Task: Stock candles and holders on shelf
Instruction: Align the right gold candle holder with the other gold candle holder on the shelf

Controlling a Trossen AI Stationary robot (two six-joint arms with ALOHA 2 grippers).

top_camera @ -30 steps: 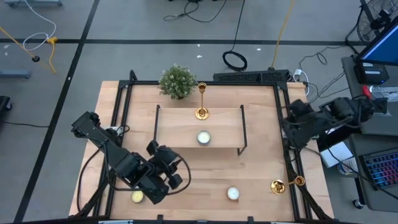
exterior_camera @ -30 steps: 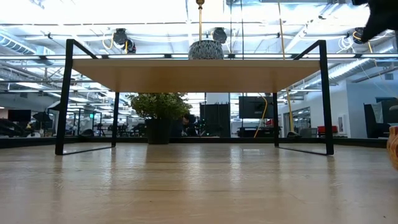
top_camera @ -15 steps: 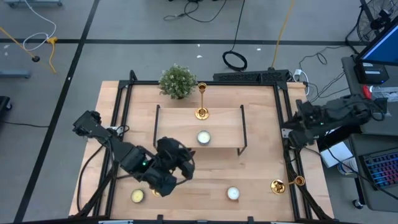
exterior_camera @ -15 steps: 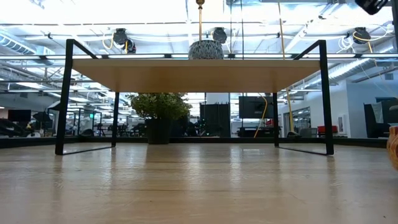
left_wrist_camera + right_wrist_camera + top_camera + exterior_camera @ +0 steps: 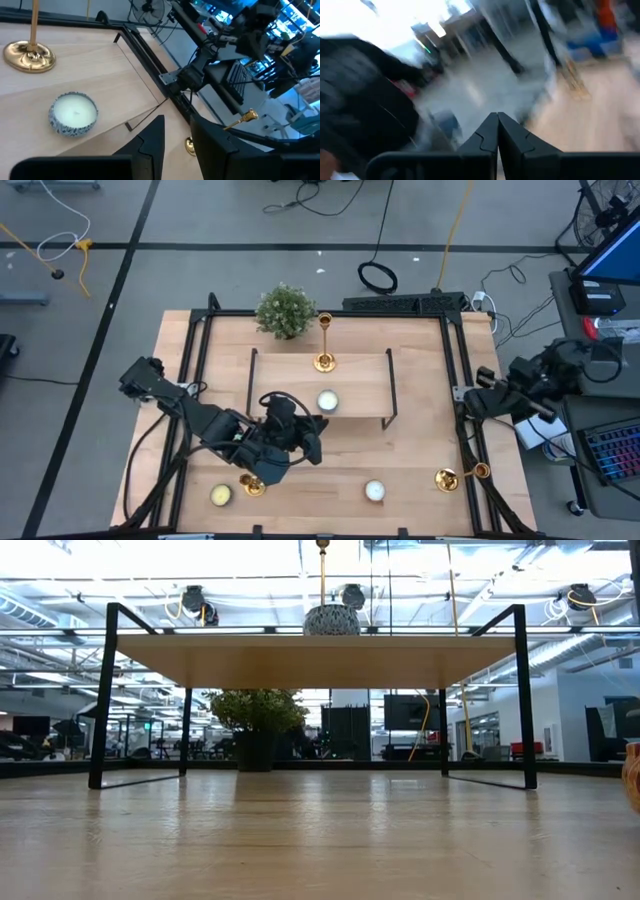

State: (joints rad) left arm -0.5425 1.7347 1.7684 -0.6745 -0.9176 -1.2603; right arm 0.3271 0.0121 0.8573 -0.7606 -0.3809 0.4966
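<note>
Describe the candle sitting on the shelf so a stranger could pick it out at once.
Find the shelf, the low wood board on black legs mid-table. The candle sits near its front edge, in front of an upright gold holder. It is white in a speckled pot, and unlike the other two candles, down on the table near the front edge, it is raised on the board.

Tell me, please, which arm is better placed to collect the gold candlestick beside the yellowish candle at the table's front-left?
Left, probably. The left tool hovers over the table just beside that gold metal candlestick and the small yellowish round candle, while the right tool sits closed off the table's right edge.
</note>
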